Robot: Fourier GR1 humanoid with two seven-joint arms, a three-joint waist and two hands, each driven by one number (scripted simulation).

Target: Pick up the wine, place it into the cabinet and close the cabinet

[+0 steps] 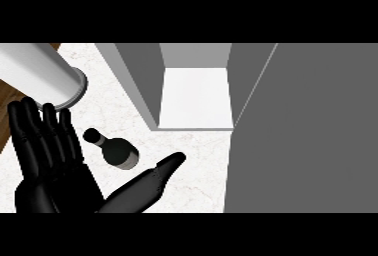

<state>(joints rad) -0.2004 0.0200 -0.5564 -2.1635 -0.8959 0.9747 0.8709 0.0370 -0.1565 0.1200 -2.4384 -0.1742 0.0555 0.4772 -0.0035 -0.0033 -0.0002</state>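
Black left hand (55,167) open (fingers straight), beside wine (114,149)

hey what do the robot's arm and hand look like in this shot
Only one hand shows, at the view's left: matte black all over, with long slender fingers, a tapered thumb and a broad palm. Above it lies a smooth, pale grey cylindrical object ending in a darker grey rim. No cables or markings are visible.

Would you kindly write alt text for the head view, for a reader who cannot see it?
A dark wine bottle stands on a white counter, untouched beside an open black hand. Behind it, a grey cabinet is open, its door swung out at right.
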